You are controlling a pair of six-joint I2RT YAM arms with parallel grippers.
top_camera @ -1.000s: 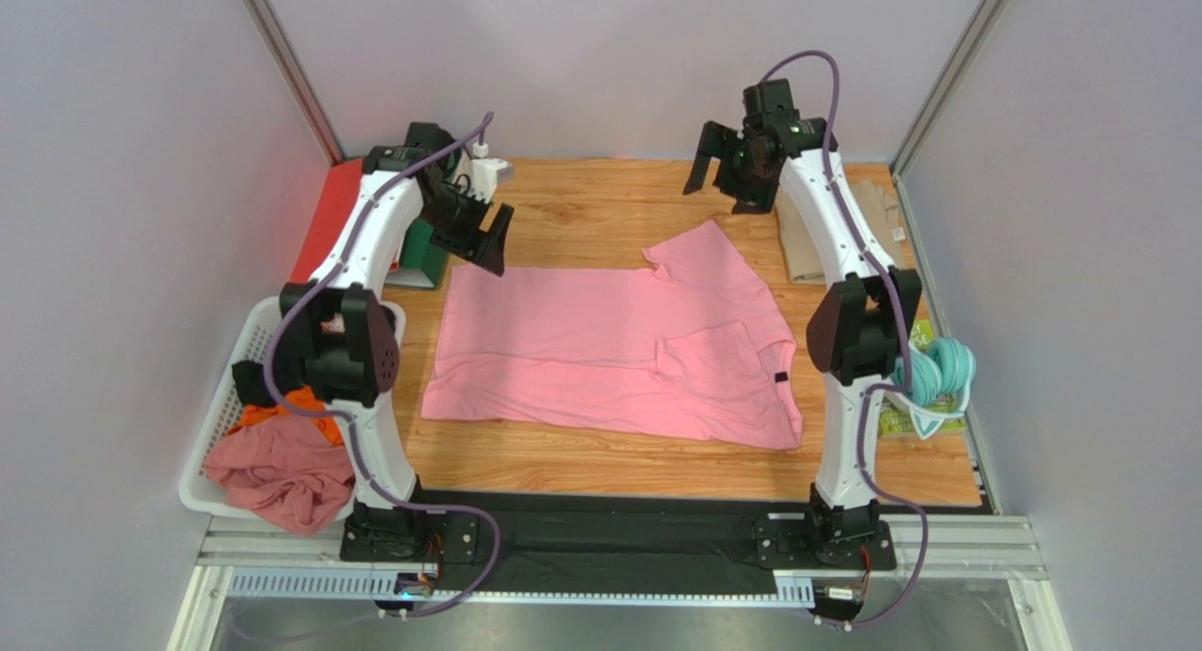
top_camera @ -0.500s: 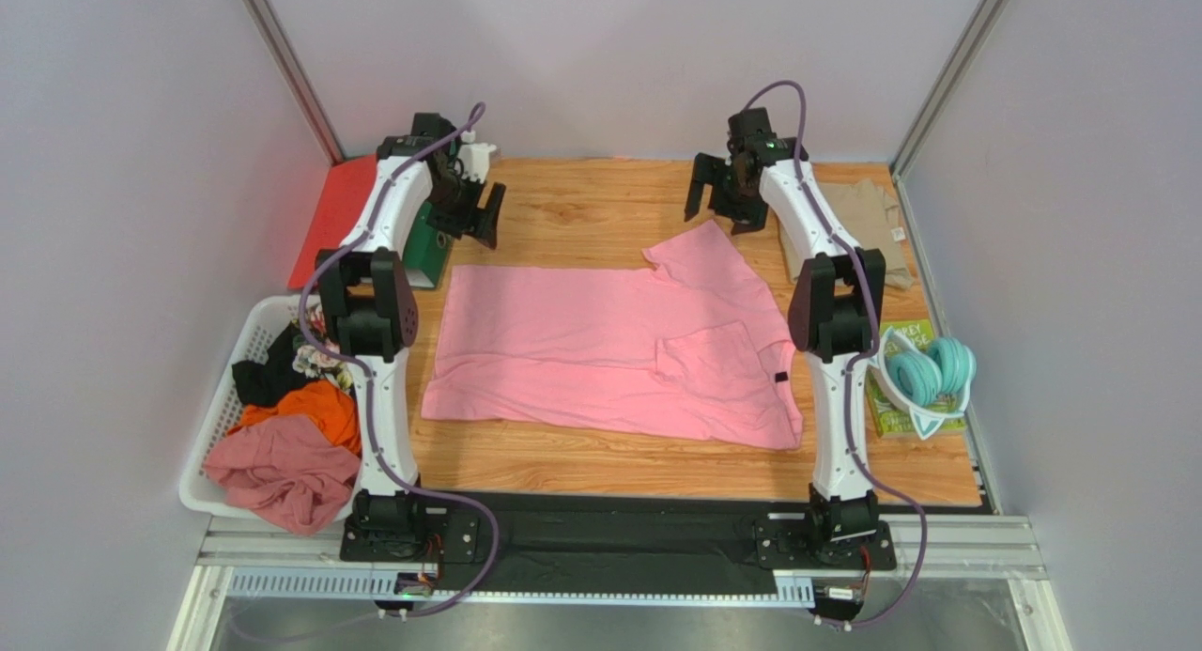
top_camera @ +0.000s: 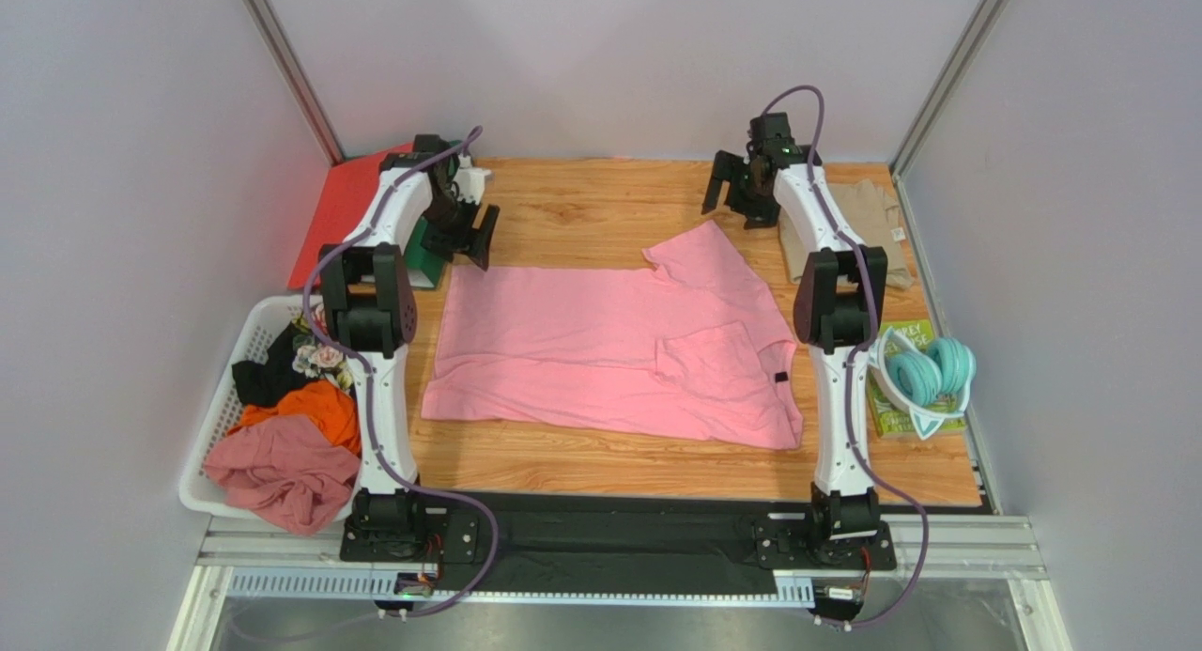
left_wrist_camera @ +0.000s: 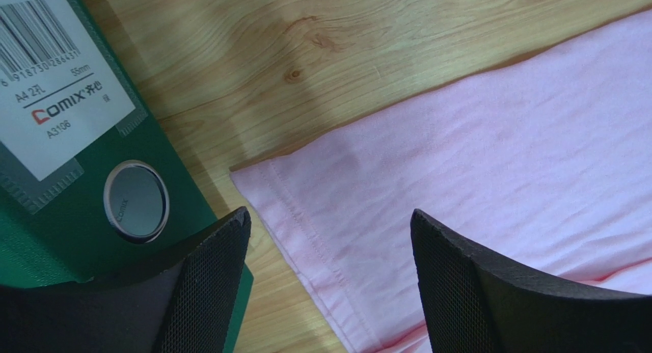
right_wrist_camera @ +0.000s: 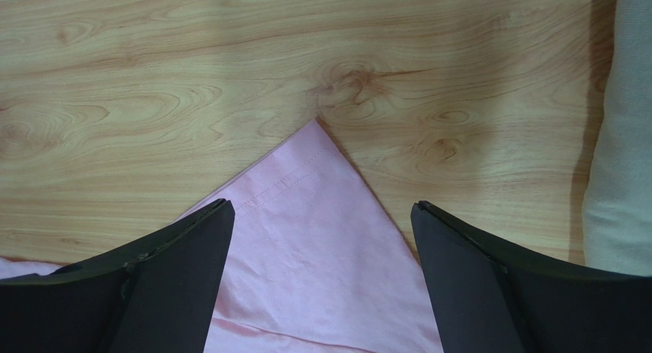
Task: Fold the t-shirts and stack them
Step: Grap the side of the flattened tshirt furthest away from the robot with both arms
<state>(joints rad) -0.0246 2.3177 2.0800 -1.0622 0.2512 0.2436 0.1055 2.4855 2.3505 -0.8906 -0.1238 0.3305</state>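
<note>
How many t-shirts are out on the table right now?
2. The pink t-shirt lies spread mid-table; the beige t-shirt sits folded at the far right edge. The basket at left holds crumpled clothes, possibly more tees.

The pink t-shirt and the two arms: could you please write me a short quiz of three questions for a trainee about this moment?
1. True or false: the pink t-shirt lies on the table, and neither arm holds it.
2. In the left wrist view, which thing lies beside the shirt corner seen between the jaws of the left arm?
3. Fill the gap: the jaws of the right arm stand ___, gripping nothing.
Key: 1 true. 2 the green binder. 3 open.
</note>
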